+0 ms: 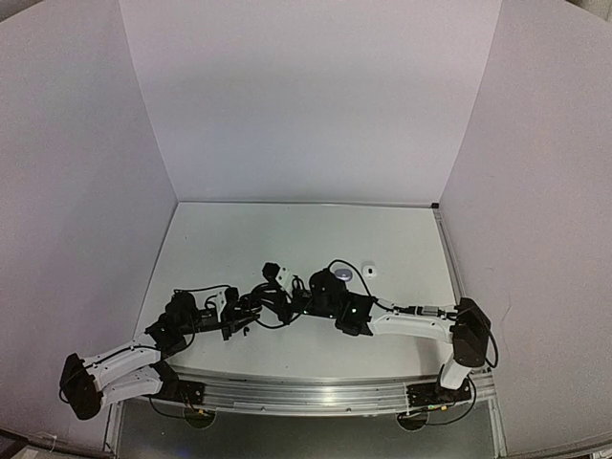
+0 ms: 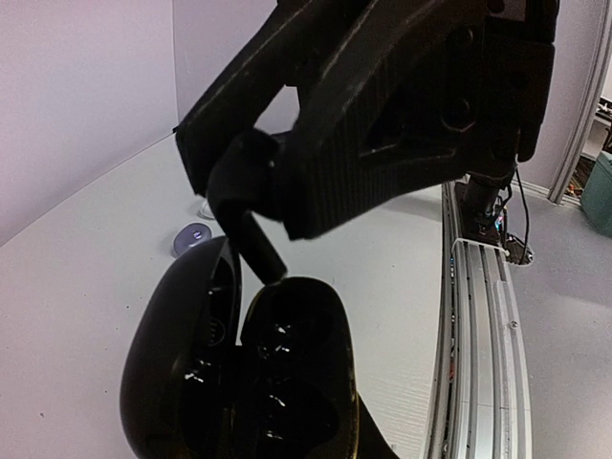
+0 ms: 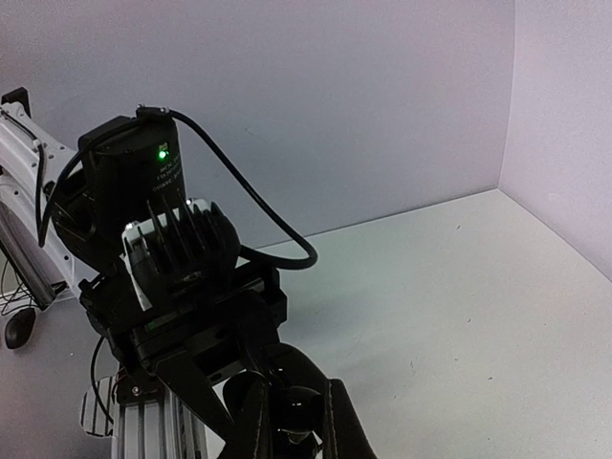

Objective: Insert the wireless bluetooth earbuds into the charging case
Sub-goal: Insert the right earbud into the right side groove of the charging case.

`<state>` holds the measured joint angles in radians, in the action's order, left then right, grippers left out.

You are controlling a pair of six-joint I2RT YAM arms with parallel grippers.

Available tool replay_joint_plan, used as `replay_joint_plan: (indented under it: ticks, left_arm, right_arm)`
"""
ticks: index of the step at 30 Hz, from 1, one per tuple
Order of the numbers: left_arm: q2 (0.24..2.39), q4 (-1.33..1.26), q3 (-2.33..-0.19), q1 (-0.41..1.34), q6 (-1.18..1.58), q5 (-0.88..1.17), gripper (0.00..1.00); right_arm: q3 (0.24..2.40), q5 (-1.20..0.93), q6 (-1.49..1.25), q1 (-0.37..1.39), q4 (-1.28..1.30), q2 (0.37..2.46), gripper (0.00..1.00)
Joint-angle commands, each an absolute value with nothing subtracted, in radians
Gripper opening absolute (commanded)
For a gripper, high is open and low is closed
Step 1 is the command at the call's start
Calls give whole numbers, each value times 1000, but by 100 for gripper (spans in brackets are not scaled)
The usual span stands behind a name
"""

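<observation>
My left gripper (image 1: 251, 314) is shut on an open black charging case (image 2: 277, 373), lid hinged open to the left. My right gripper (image 3: 298, 426) meets it at the table's middle (image 1: 292, 304) and is shut on a black earbud (image 3: 304, 406). In the left wrist view the earbud (image 2: 256, 239) hangs from the right fingers with its stem tip at the case's far rim. A small white object (image 1: 367, 271) lies on the table behind the right arm. The other black earbud lies on the table in front of the grippers.
A round grey case (image 1: 342, 274) lies beside the white object and also shows in the left wrist view (image 2: 191, 236).
</observation>
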<state>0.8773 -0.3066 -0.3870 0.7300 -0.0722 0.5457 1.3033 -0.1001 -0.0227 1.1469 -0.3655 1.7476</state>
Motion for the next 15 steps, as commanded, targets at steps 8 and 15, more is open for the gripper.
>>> replay_joint_plan:
  ticks: [8, 15]
  left_arm:
    - [886, -390, -427, 730, -51, 539, 0]
    - [880, -411, -422, 730, -33, 512, 0]
  right_arm:
    - [1289, -94, -18, 1155, -408, 1758, 0]
    - [1260, -67, -11, 1154, -407, 1752, 0]
